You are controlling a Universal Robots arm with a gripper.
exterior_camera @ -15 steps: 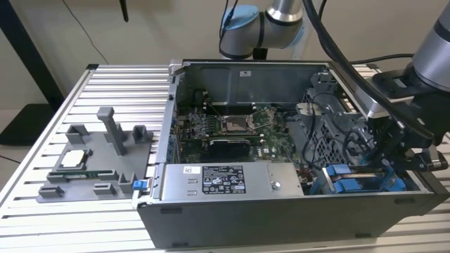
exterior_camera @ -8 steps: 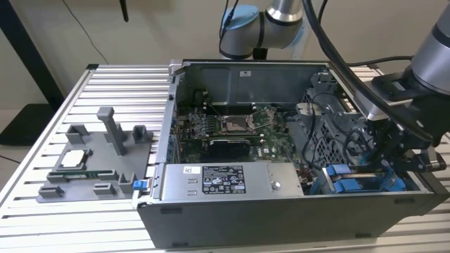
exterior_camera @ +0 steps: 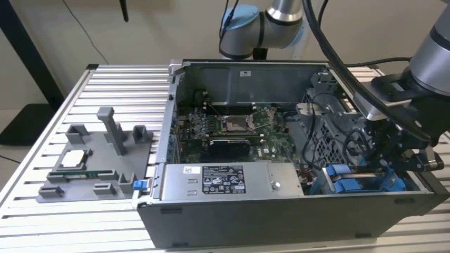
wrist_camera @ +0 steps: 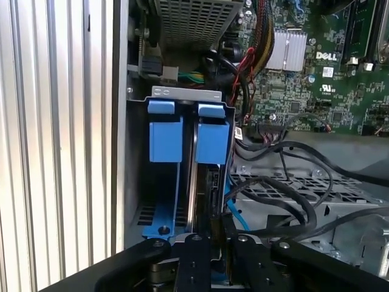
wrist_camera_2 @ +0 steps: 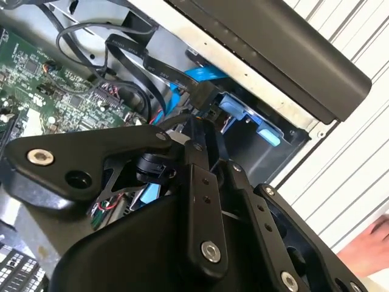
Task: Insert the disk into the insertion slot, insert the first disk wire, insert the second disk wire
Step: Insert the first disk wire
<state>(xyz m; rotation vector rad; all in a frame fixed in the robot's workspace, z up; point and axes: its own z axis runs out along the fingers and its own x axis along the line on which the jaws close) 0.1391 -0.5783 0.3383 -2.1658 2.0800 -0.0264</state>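
The end effector (exterior_camera: pixel 385 167) is reaching down into the open computer case (exterior_camera: pixel 281 221) in the exterior view. It is hanging directly over the insertion slot (exterior_camera: pixel 359 185), whose blue rails are showing just beneath it, and the ribbed counter (exterior_camera: pixel 105 79) is carrying the case. In the second wrist view the end effector (wrist_camera_2: pixel 197 125) is pressing its fingers together on a dark wire plug (wrist_camera_2: pixel 205 97), and a blue cable (wrist_camera_2: pixel 203 76) is running off beyond the tips, with the plug sitting close to the blue-edged bay. In the first wrist view the end effector (wrist_camera: pixel 216 237) is lining up with the disk (wrist_camera: pixel 213 143), which is standing on edge inside the insertion slot (wrist_camera: pixel 185 92) straight ahead of the tips, beside a second blue tab. Judging from this, the disk step is looking done and a wire step is under way. I cannot tell whether the plug is already mated, or which of the two wires it is.
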